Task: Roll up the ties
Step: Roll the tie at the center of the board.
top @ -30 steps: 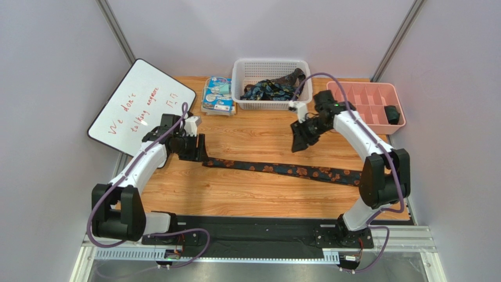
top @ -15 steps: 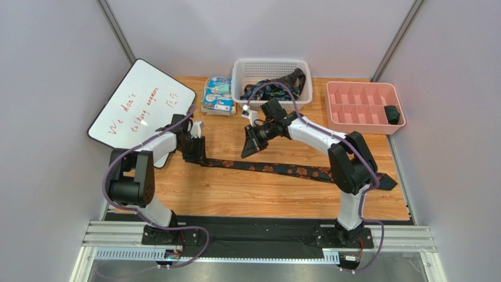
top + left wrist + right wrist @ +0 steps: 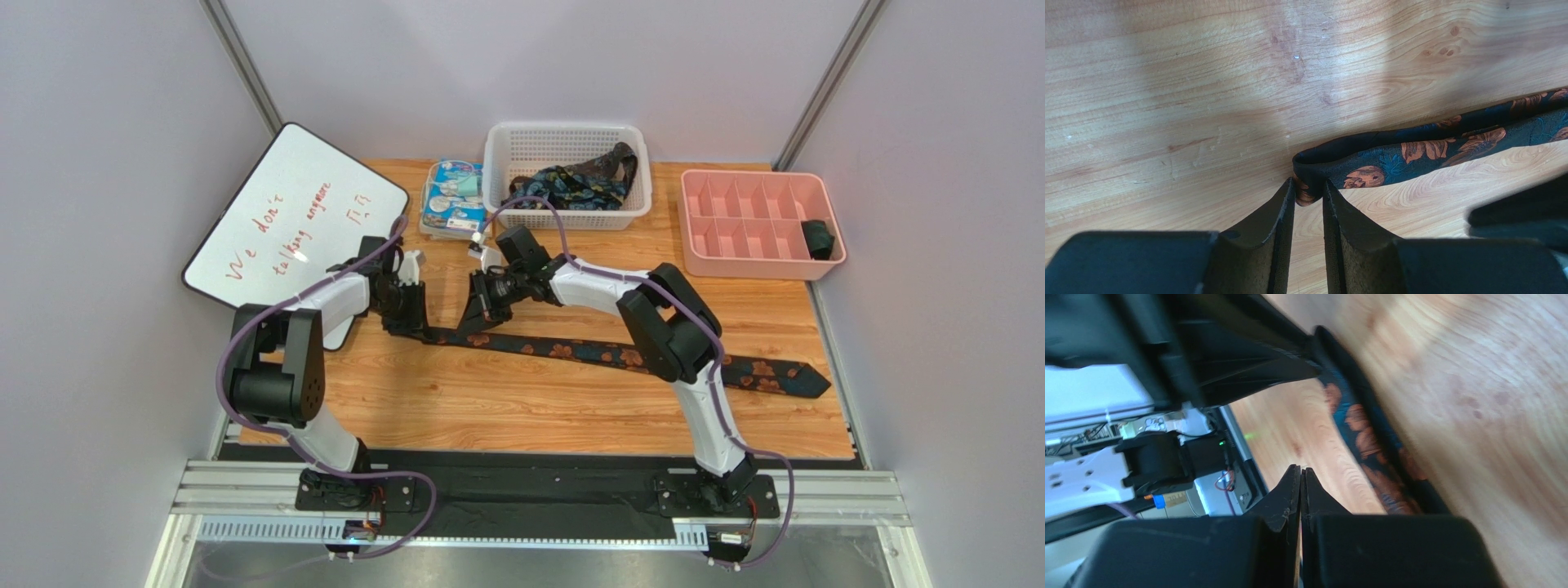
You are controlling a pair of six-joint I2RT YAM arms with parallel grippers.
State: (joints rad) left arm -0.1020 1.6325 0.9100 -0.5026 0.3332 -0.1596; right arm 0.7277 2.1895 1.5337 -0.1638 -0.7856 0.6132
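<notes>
One tie point(image 3: 613, 355), dark with orange-brown flowers, lies flat across the table from left to right. Its folded narrow end point(image 3: 1364, 160) sits between my left gripper's point(image 3: 411, 321) fingertips point(image 3: 1289, 195), which pinch it down at the table. My right gripper point(image 3: 476, 315) is shut and empty, hovering close to the right of the left gripper, just above the tie's narrow part point(image 3: 1364, 432). In the right wrist view the left gripper's dark body point(image 3: 1229, 355) fills the top. More ties point(image 3: 570, 184) lie heaped in the white basket point(image 3: 505, 159).
A blue-white packet point(image 3: 451, 196) lies left of the basket. A pink divided tray point(image 3: 748, 221) at the back right holds a dark roll point(image 3: 818, 237). A whiteboard point(image 3: 294, 221) leans at the back left. The tie's wide end point(image 3: 797, 377) reaches near the right edge.
My right arm has swept left from near the pink tray to beside the left gripper. The left gripper came down and closed on the tie's end; the tie shifted slightly.
</notes>
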